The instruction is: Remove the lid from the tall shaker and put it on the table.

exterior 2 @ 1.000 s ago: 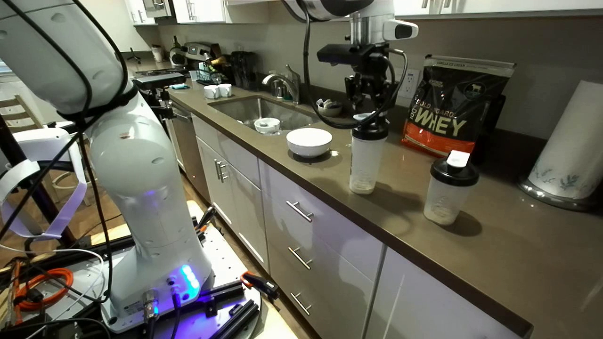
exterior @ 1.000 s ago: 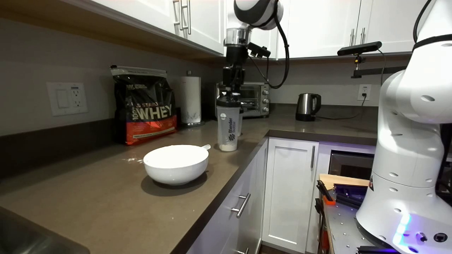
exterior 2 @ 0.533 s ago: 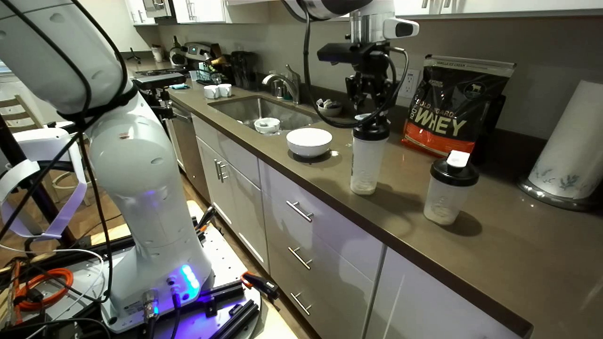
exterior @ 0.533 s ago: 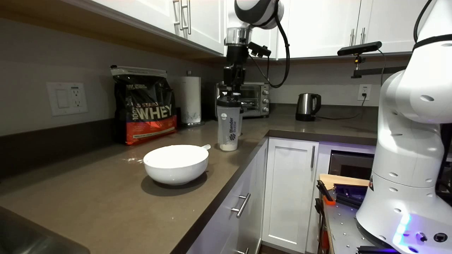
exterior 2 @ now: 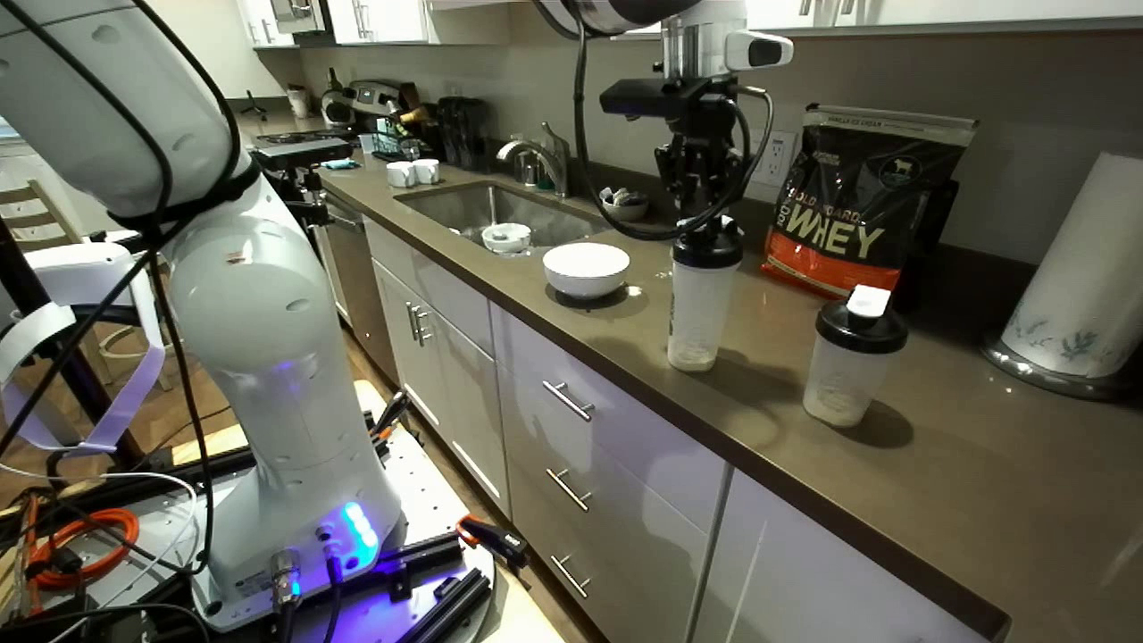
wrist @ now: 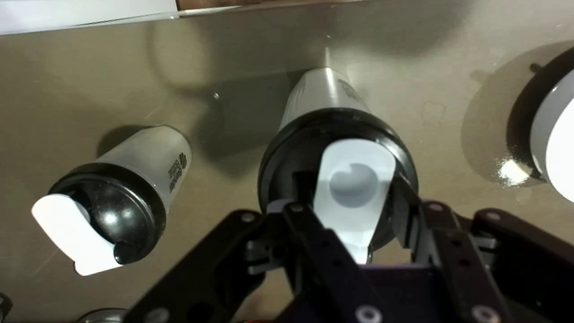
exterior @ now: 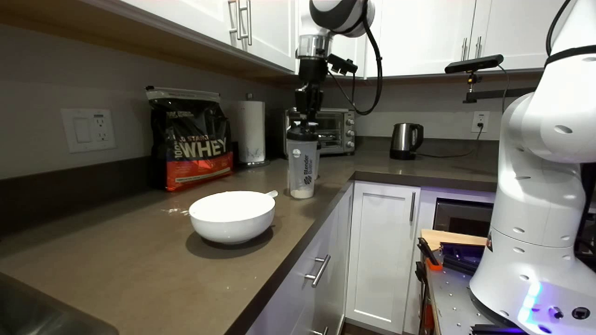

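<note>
The tall shaker (exterior: 299, 167) is translucent and stands on the brown countertop (exterior: 139, 265), the table. It also shows in an exterior view (exterior 2: 698, 313) and the wrist view (wrist: 316, 92). Its lid (exterior 2: 707, 254) is black and round with a white flap (wrist: 354, 211) on top. The lid (wrist: 289, 154) sits on the bottle. My gripper (wrist: 352, 184) points down from above, its fingers on both sides of the white flap, apparently closed on the lid's top. In an exterior view the gripper (exterior: 305, 122) hides part of the lid's top.
A shorter shaker (exterior 2: 844, 375) with a black lid stands beside the tall one. A white bowl (exterior: 233, 221) is on its other side. A whey bag (exterior: 195, 149) and paper-towel roll (exterior: 252, 132) stand near the wall. A kettle (exterior: 403, 139) is farther back. A sink (exterior 2: 429, 201) is cut into the countertop.
My gripper has closed slightly, and the white flap now shows farther right in an exterior view. The tall shaker has shifted a little with it and its printed label has turned slightly.
</note>
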Tool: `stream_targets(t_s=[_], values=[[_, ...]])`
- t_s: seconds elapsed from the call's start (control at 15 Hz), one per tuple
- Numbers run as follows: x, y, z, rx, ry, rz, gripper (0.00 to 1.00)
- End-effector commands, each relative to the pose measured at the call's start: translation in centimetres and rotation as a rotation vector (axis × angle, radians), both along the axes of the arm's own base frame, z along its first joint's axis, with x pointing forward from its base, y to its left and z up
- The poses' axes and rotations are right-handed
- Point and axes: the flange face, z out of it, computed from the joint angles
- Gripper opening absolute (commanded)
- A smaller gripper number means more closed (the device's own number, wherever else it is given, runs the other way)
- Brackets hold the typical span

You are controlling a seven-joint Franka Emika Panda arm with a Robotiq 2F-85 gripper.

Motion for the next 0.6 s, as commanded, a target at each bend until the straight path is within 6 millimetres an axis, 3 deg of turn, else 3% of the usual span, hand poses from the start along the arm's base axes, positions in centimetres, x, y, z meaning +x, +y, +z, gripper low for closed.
stream_targets(t_s=[0.0,0.53], values=[[-0.33,-0.06,0.58,-0.024,0.015,-0.008,0.15],[-0.60,0.18,0.90,-0.026,0.025,-0.006,0.13]])
